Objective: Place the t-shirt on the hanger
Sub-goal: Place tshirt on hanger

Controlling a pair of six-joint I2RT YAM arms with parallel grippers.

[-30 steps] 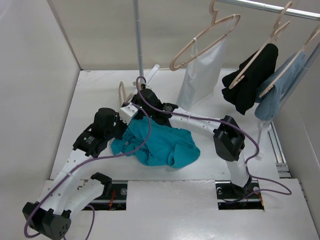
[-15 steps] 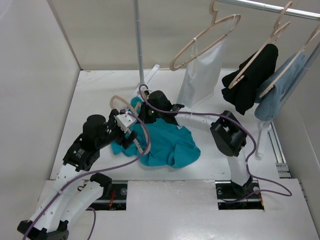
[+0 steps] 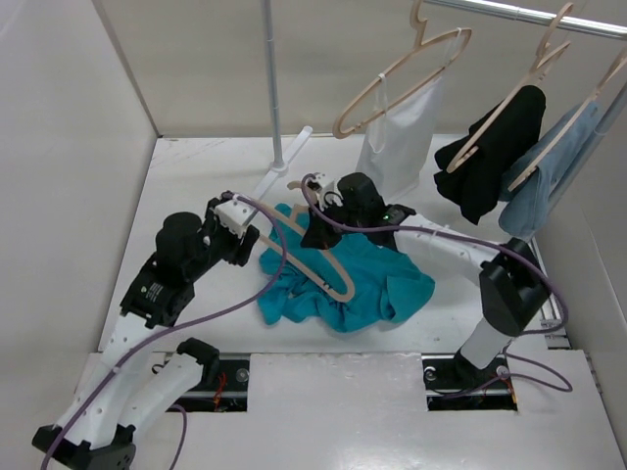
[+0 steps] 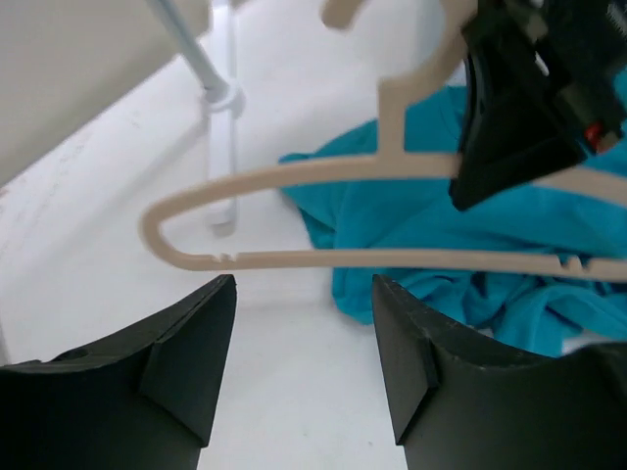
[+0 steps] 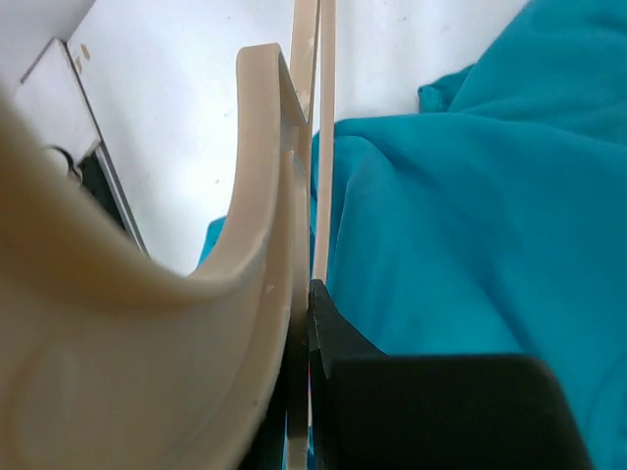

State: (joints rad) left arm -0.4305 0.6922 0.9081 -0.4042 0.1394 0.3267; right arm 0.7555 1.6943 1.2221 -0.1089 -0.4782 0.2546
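The left gripper (image 4: pixel 304 289) hovers over the white table (image 3: pixel 191 186) with its jaws standing wide and nothing between them; just ahead of its fingers is the looped left end of the hanger (image 4: pixel 392 258), apart from them; the hanger stretches rightward across the teal t-shirt (image 3: pixel 382 284), which lies crumpled on the table near its middle, not on the hanger; the right gripper (image 3: pixel 315 233) is clamped narrowly on the hanger close to its neck, below the hook; farther right, a white top (image 3: pixel 392 147), a black garment (image 3: pixel 490 166) and a pale blue garment (image 3: pixel 549 181) hang on other hangers.
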